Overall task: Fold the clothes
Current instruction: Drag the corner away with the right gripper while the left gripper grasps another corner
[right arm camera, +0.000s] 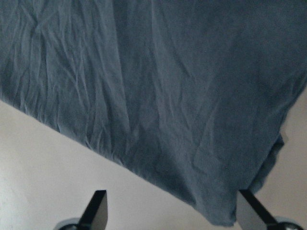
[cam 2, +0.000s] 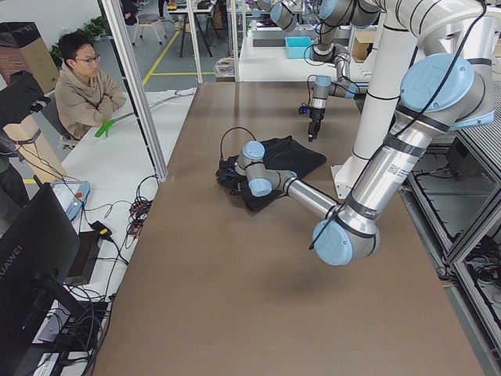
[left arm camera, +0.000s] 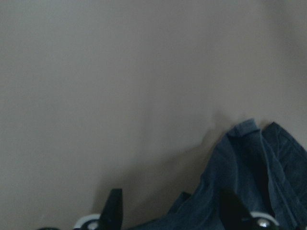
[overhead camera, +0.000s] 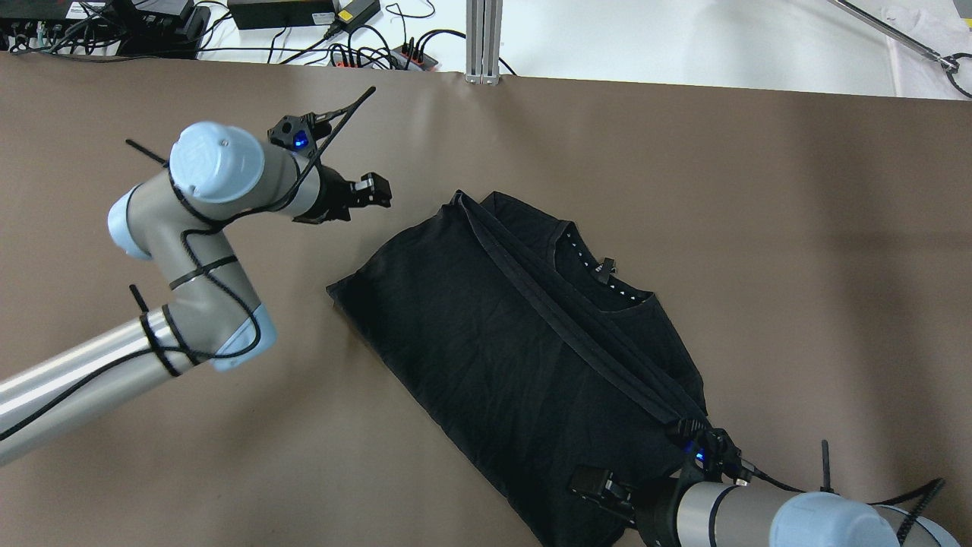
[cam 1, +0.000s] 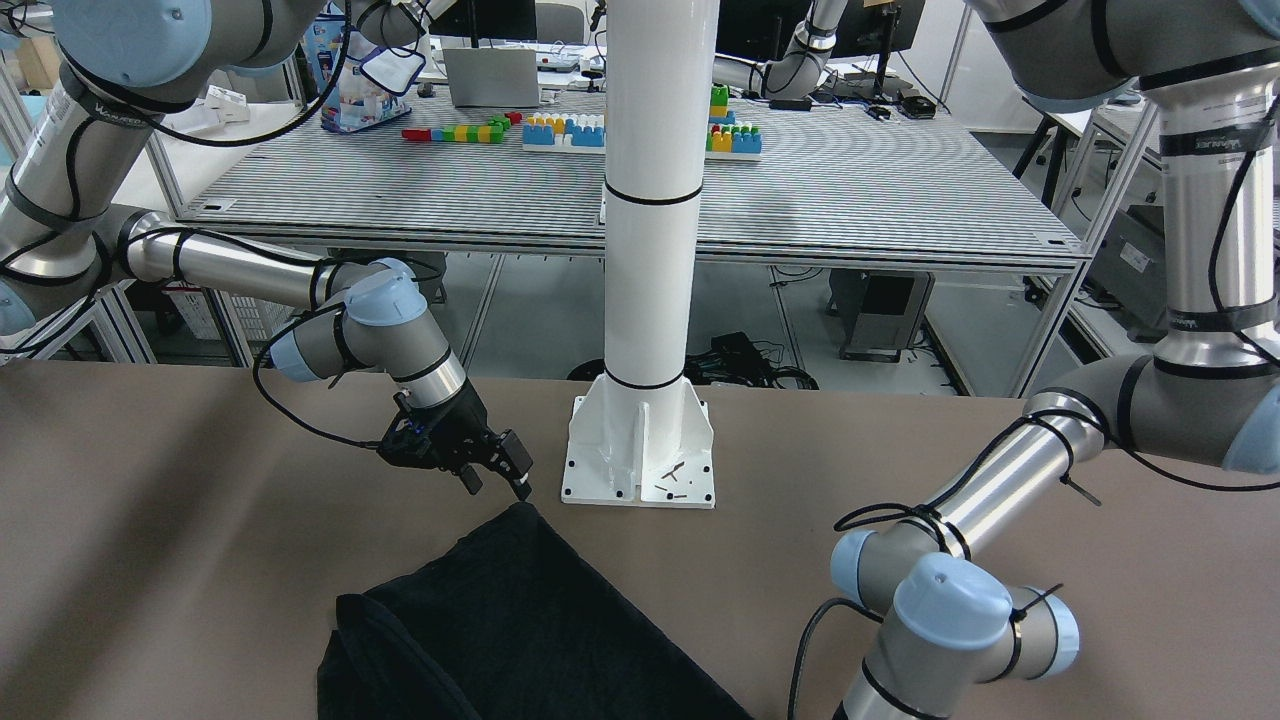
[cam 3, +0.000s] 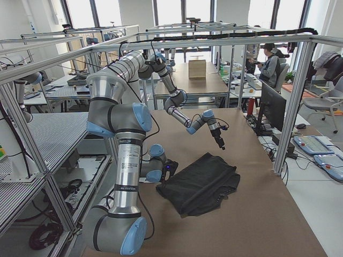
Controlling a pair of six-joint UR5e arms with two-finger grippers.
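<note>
Garment: plain black soft fabric shirt, partly folded, lies flat and slanted in the middle of the brown table.
Left hand: fingers spread, empty, over bare table just beside the shirt's far-left corner.
Right hand: fingers spread, empty, over the shirt's near edge, near white pole base plate.

Bright, even room light; wrist views are dim and soft (the plain black fabric garment looks bluish).
</note>
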